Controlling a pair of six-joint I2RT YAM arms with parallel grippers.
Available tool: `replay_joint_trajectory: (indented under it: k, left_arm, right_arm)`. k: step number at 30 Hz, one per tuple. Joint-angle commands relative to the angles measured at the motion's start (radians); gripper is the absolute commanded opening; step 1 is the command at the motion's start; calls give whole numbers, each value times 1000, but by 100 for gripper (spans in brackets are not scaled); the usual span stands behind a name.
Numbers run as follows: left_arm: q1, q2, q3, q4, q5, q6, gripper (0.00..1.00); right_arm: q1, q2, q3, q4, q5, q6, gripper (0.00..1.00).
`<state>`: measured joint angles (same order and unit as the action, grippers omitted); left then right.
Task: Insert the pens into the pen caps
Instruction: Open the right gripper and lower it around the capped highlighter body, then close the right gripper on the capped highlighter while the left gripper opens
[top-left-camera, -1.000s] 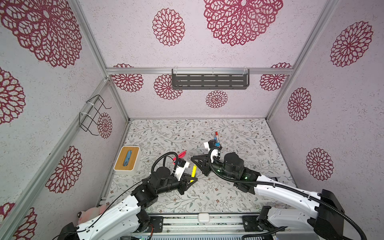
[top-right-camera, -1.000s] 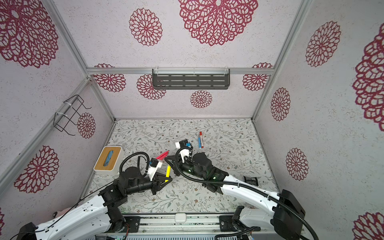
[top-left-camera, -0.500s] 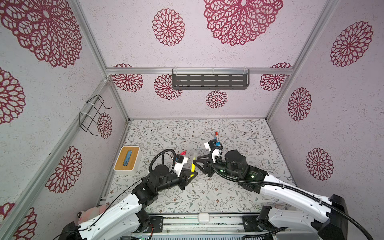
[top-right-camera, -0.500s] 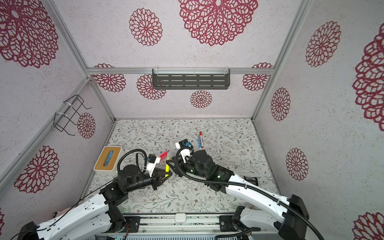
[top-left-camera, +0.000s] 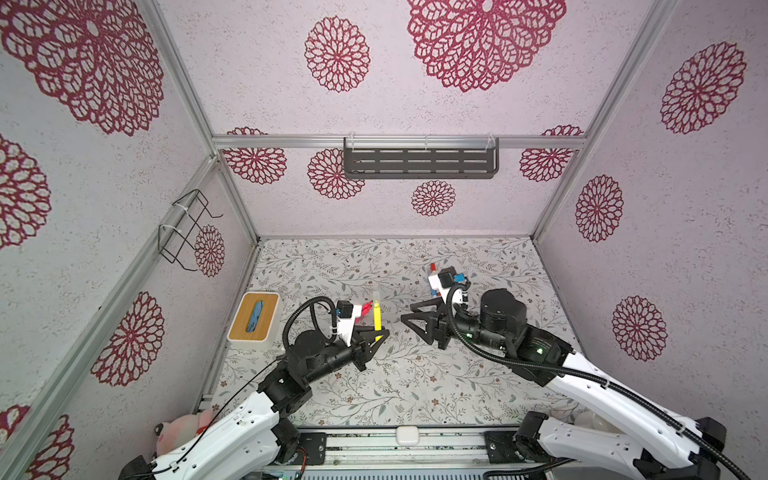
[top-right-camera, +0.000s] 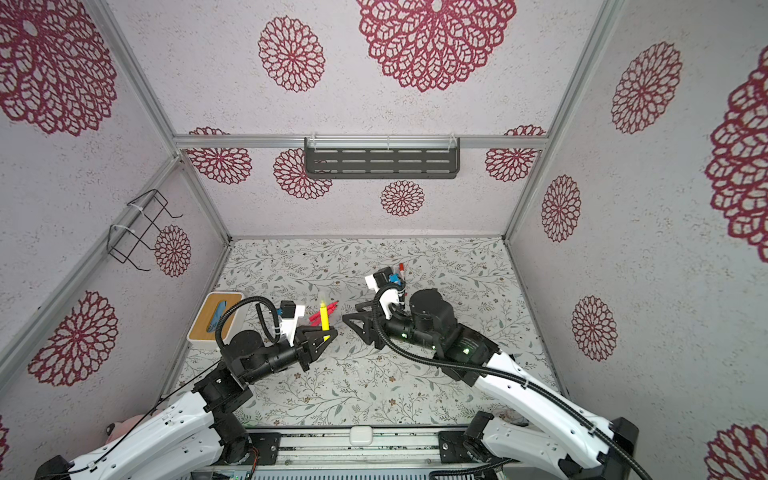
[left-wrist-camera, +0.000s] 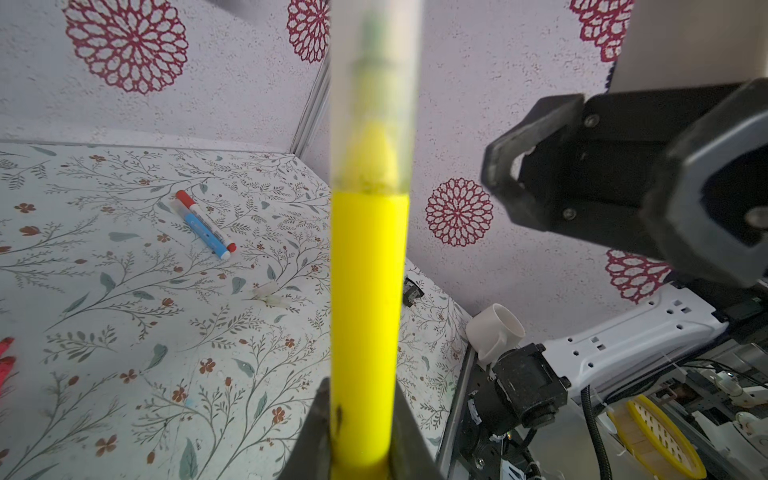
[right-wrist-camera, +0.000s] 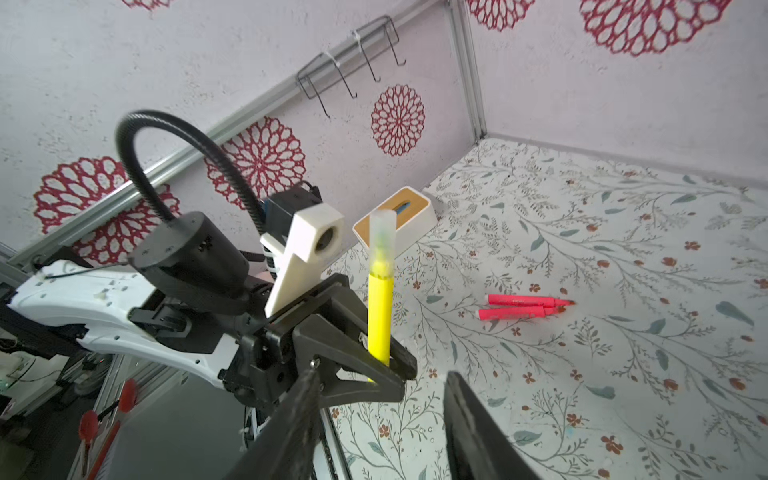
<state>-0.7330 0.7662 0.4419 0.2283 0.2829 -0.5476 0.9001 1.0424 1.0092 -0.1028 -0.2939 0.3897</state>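
Nearest, the left gripper (top-left-camera: 378, 335) pinches the lower end of the yellow pen (right-wrist-camera: 380, 307), which stands upright between the jaws above the floral table (top-left-camera: 374, 386). On its top end sits a clear cap (right-wrist-camera: 382, 237), and the tip shows through it. Just to the right, the right gripper (top-left-camera: 407, 314) has its jaws spread with nothing between them, near the pen but not touching it. A little farther, behind the left gripper, two pink-red pens (right-wrist-camera: 523, 307) lie side by side with bare tips. Farther to the right lie two loose clear caps (left-wrist-camera: 272, 297). Beyond them a blue pen (left-wrist-camera: 204, 235) lies against a white pen with red ends (left-wrist-camera: 207, 223). Any print on the barrels is too small to read.
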Motion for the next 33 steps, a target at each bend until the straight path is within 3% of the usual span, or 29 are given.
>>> replay_joint_trajectory:
  k: [1, 13, 33]
  left_arm:
    - [-3, 3, -6, 52, 19, -7, 0]
    - [-14, 19, -14, 80, 11, -13, 0]
    - [-32, 36, -2, 96, 13, -14, 0]
  right_arm:
    - [-1, 42, 46, 40, -66, -23, 50]
    - [5, 166, 112, 81, -128, -33, 47]
    - [31, 250, 117, 148, -168, 0, 35]
